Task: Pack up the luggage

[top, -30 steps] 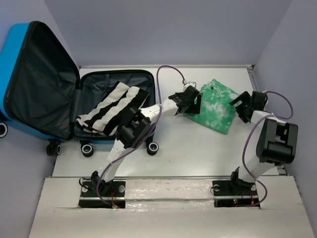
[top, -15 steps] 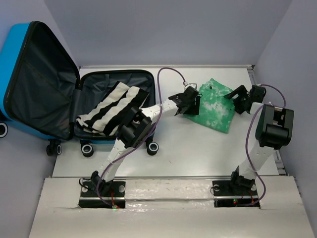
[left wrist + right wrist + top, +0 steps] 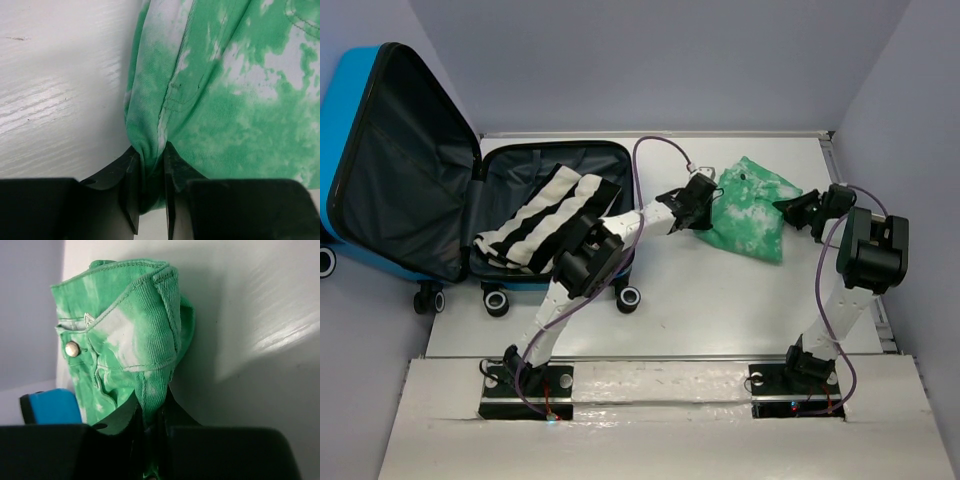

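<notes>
Luggage (image 3: pixel 400 170) first: where is it against the grippers?
> Left side of the table (image 3: pixel 720 300), open. Base shell flat, wheels (image 3: pixel 628 298) toward the near edge, lid propped up at far left. Striped clothes (image 3: pixel 545 228) lie in the base. Both grippers are off to its right, not touching it.

Gripper states?
> Left gripper (image 3: pixel 149 155) is pinched on the left fold of the green garment (image 3: pixel 750 210), with cloth bunched between the fingers. Right gripper (image 3: pixel 149 410) is clamped on the garment's right side edge, well away from the metal button (image 3: pixel 72 348).

Change from half a second ago?
> Right gripper has come in a little toward the garment's middle. Left gripper has barely moved. Garment looks more gathered, narrower side to side. Luggage and striped clothes are the same.

Edges, room?
> Bare table in front of the garment down to the near edge. Bare strip between the garment and the luggage's right rim, crossed only by the left arm. Right gripper sits near the table's right edge and the right wall (image 3: pixel 920 150). Garment's far tip is near the far edge, under the back wall (image 3: pixel 670 60).
</notes>
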Robot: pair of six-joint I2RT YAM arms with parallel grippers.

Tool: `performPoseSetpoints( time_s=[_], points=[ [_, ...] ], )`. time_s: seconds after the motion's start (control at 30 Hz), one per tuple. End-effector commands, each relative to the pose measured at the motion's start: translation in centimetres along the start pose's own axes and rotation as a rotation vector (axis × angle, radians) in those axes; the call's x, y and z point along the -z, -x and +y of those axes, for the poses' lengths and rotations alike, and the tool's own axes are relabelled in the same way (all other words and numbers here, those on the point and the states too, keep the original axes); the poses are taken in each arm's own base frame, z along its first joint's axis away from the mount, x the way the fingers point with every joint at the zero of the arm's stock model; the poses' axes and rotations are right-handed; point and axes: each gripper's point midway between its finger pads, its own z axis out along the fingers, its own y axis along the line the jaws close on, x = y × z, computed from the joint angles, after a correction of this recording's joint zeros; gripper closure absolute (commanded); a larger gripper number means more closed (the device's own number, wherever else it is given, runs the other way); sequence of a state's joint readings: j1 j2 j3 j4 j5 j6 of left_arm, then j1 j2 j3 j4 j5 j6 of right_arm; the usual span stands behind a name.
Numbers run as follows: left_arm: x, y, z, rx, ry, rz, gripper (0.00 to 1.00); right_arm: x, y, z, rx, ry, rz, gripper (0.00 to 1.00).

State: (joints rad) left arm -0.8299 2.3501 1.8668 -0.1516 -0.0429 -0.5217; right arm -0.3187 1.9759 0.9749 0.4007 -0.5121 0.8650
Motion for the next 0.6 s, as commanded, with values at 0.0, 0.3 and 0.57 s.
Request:
performPoseSetpoints(
  time_s=[0.0,0.3,0.57],
  points=[
    [2.7,1.1,-2.0,0.0,-0.075,-0.031,0.94,1.7,-3.2,5.2,-0.039,0.261,0.112,0.93],
    [11.5,8.5,-4.2,-0.01,-0.135,-0.237,0.94,6.9,-2.3,14.2,0.104,0.454,0.053,0.93],
    [18.5,14.7,-1.4,0.022,-0.107,-0.364,0.94,9.0,-6.4,23.4,0.215,0.58,0.104,0.93]
  ],
)
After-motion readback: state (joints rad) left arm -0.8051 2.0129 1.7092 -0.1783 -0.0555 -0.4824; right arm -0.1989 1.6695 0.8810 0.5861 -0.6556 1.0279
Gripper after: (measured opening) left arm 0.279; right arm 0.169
